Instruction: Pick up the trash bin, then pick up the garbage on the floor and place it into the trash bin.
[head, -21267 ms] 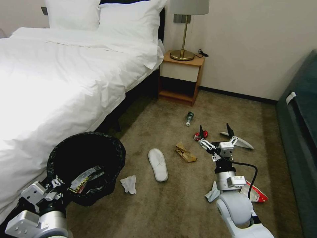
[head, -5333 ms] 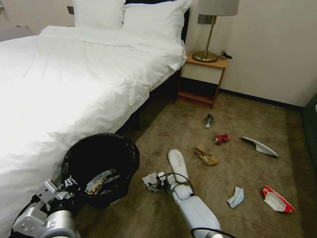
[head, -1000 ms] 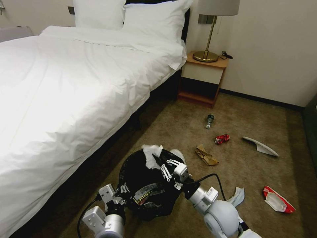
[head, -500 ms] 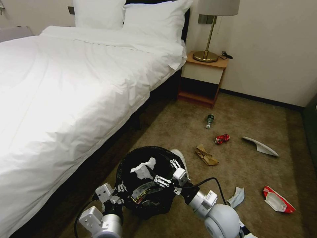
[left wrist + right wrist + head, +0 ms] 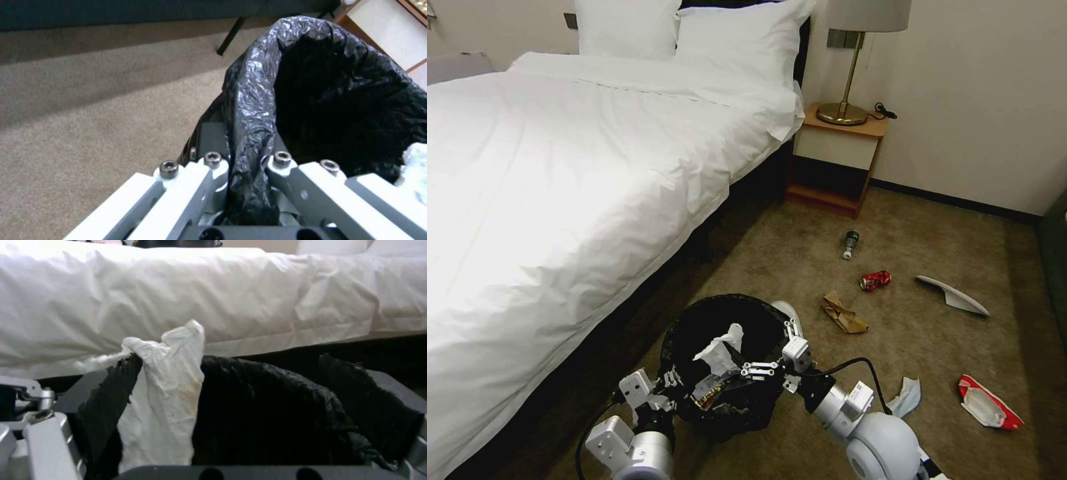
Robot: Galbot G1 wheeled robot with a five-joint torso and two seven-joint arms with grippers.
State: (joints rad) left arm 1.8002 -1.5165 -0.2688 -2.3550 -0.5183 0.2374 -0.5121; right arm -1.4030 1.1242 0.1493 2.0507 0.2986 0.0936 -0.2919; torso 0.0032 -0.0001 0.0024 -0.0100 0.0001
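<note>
Presently spread: right gripper [image 5: 767, 348], lower centre, tissue [image 5: 718, 347] clinging to one finger directly above trash bin [image 5: 694, 320]; left gripper [image 5: 242, 166] clamped on rim.

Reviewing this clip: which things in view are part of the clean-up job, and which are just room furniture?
Job: trash bin gripped at its rim by the left gripper; tissue hanging on the open right gripper; slipper; can; bottle; paper bag; wrapper.

Just there: bed; nightstand; lamp.
</note>
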